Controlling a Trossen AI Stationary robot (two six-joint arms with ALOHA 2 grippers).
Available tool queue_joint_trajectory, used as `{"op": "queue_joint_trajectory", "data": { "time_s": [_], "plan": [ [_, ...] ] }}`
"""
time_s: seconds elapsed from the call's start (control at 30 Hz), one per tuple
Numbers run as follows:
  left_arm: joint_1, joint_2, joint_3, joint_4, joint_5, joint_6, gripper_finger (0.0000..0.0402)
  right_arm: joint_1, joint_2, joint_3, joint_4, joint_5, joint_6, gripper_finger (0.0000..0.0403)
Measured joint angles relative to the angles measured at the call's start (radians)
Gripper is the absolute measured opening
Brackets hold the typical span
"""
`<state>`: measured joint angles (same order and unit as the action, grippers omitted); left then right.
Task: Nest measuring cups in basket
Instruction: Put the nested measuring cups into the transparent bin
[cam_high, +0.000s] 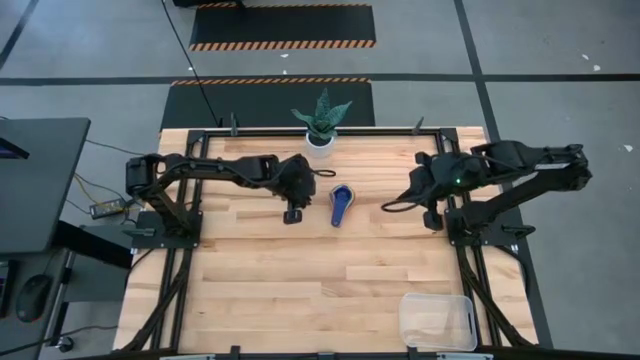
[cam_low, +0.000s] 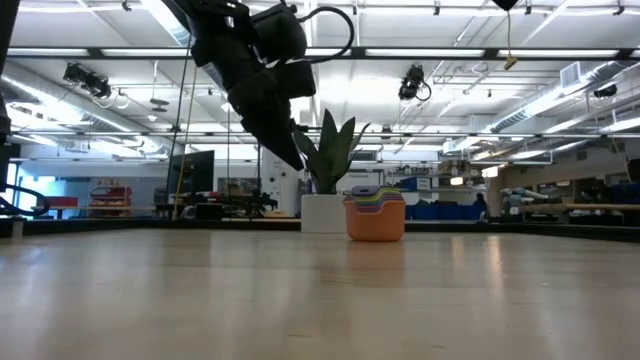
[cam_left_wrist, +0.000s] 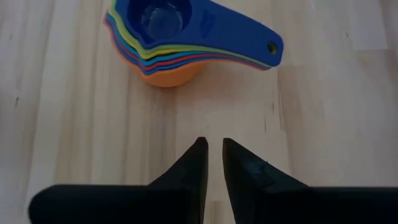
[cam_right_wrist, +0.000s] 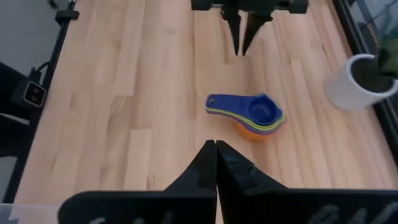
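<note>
Measuring cups (cam_high: 340, 203) already nested in one stack, upper centre of tabletop (cam_high: 300, 280), beside plant pot (cam_high: 320, 142). Basket (cam_high: 437, 320) lower right, well apart. Left pincer (cam_high: 293, 213) just beside stack, slightly parted, empty; right pincer (cam_right_wrist: 216, 147) closed, empty, waiting.

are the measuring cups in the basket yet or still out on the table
Out. The measuring cups sit nested in one stack on the bare wood beside the plant pot; the clear basket stands apart at the table's near right corner, empty.
</note>
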<state>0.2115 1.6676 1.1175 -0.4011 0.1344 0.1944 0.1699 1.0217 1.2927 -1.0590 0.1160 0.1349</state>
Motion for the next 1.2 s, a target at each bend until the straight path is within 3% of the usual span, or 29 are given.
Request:
{"op": "queue_joint_trajectory", "data": {
  "time_s": [0.2, 0.4, 0.83, 1.2],
  "plan": [
    [-0.013, 0.000, 0.000, 0.001, -0.002, 0.007, 0.0054, 0.034, -0.058, -0.172, 0.203, -0.004, 0.001, 0.0000],
    [-0.014, 0.000, 0.000, 0.001, -0.002, 0.058, 0.0054, 0.051, -0.074, -0.243, 0.202, -0.010, 0.028, 0.0001],
    [-0.014, 0.000, 0.000, 0.004, -0.002, 0.017, 0.0054, 0.053, -0.077, -0.251, 0.199, -0.012, 0.062, 0.0011],
    [-0.014, 0.000, 0.000, 0.004, -0.002, -0.131, 0.0054, 0.053, -0.077, -0.251, 0.283, -0.015, 0.081, 0.0011]
  ]
}}
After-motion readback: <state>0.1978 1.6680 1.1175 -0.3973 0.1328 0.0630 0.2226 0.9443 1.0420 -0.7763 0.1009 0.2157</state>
